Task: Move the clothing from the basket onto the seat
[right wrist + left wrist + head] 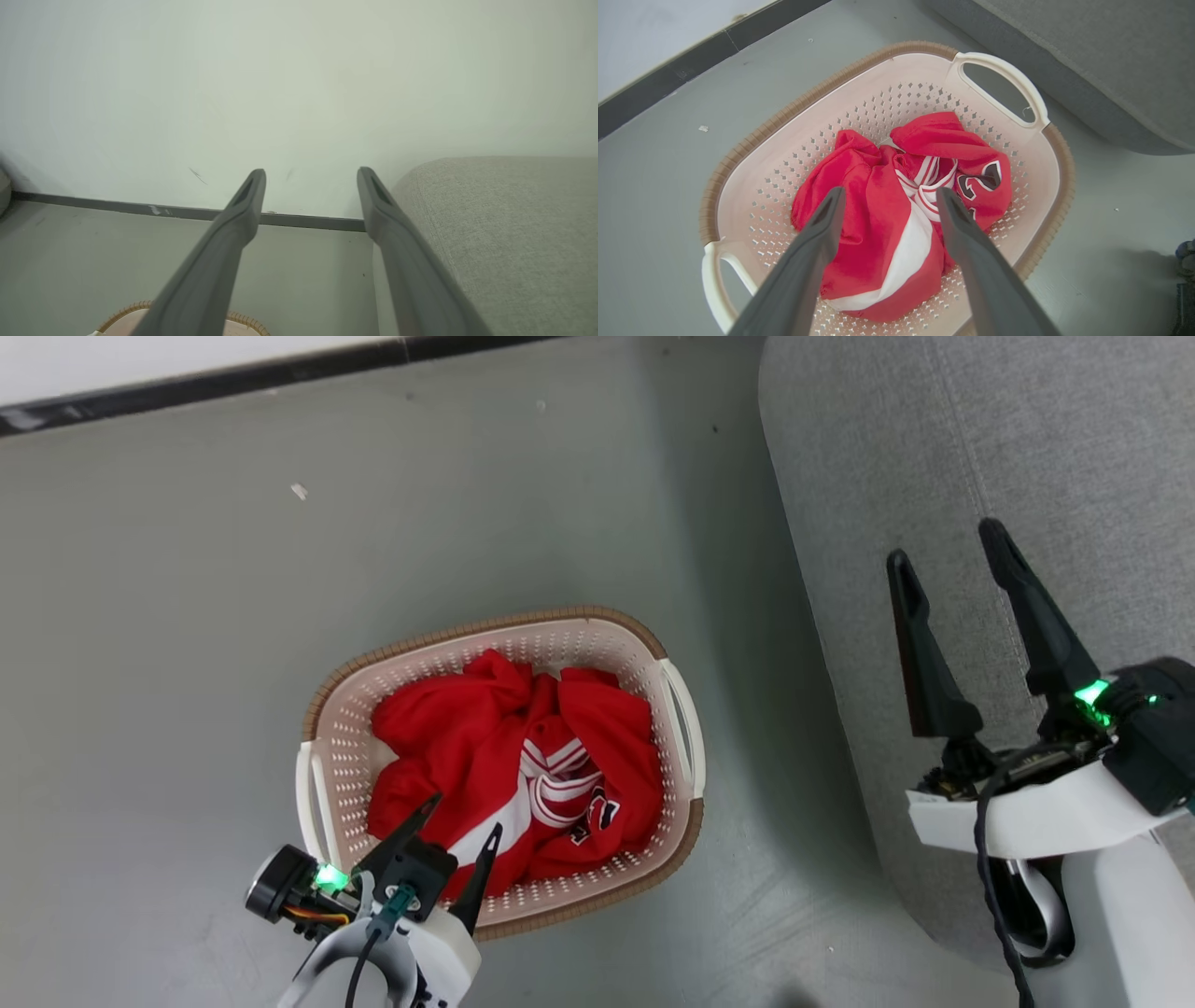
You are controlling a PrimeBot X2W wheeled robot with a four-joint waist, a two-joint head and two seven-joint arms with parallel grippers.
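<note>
The cream basket (681,709) with a brown rim stands on the grey floor, left of the grey seat (934,448). Crumpled red clothing (467,737) with white stripes and a dark mark fills its bottom. My left gripper (464,814) hangs open just above the near side of the clothing; in the left wrist view its fingers (817,233) straddle the red and white fabric (882,224) inside the basket (999,84), holding nothing. My right gripper (945,543) stands open over the seat's left edge, pointing toward the wall, empty. In the right wrist view it (310,173) has the seat (504,224) to its right.
A white wall with a dark baseboard (280,373) runs along the far side. Bare grey floor (187,616) surrounds the basket. A narrow strip of floor separates the basket from the seat. The basket's rim (243,319) peeks in at the bottom of the right wrist view.
</note>
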